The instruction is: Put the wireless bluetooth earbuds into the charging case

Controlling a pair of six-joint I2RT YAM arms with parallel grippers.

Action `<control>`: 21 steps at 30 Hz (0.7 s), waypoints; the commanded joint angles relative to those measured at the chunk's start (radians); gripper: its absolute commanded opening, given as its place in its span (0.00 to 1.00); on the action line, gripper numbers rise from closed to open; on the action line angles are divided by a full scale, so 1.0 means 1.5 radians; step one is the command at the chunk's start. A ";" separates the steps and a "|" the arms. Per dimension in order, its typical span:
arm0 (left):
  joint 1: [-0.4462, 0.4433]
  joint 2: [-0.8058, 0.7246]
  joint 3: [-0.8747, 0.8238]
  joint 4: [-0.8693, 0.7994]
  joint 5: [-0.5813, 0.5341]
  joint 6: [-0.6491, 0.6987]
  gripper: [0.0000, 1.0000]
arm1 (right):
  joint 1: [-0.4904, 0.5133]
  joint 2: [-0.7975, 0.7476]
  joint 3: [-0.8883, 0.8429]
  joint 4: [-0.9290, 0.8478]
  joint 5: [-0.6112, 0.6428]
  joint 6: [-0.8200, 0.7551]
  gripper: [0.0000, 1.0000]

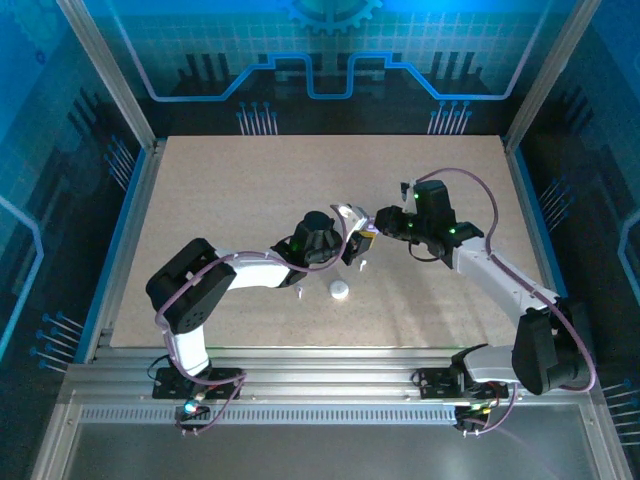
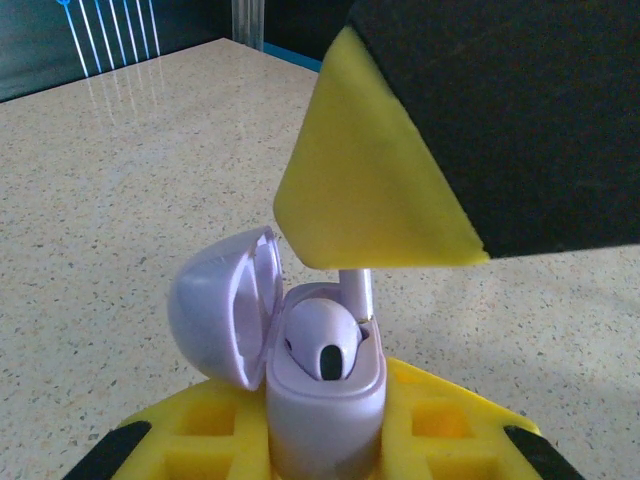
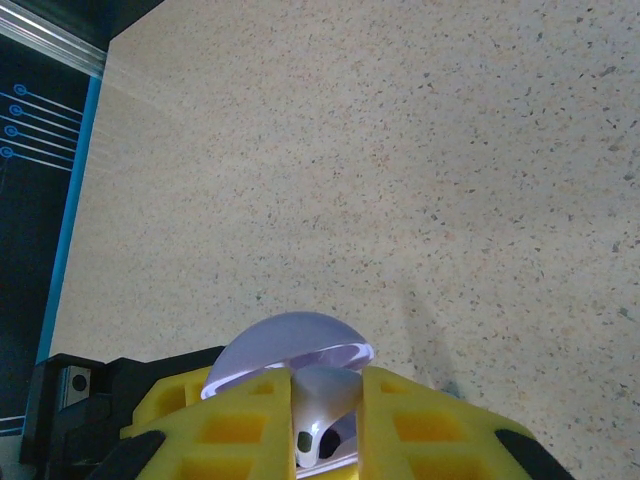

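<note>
1. Here, one pale purple earbud (image 2: 322,348) is seen seated in the open charging case (image 2: 325,415), with its dark opening turned toward the left wrist camera.
2. A second purple earbud (image 3: 318,405) is pinched between the yellow fingers of the right tool (image 3: 325,425), which is closed narrowly on it. Its stem is held at the rim of the case, just beside the seated one; whether it touches the case cannot be told.
3. The case is gripped upright by the left tool (image 2: 325,455), which is clamped on its lower body, and the lid (image 2: 215,310) is swung back to one side.
4. The two tools are found tip to tip over the middle of the counter (image 1: 230,190).
5. One tiny white earbud (image 1: 299,293) is seen lying on the counter near a white puck (image 1: 339,290). A further white earbud (image 1: 362,265) is seen between the puck and the tools.
</note>
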 commanded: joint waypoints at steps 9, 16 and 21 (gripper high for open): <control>-0.006 -0.030 0.007 0.053 -0.003 -0.013 0.14 | 0.029 0.005 0.006 -0.032 0.052 -0.007 0.19; -0.006 -0.037 0.004 0.054 -0.002 -0.013 0.14 | 0.032 -0.004 0.001 -0.029 0.082 -0.004 0.19; -0.006 -0.041 0.003 0.056 -0.002 -0.013 0.14 | 0.032 0.004 0.008 -0.024 0.076 -0.004 0.18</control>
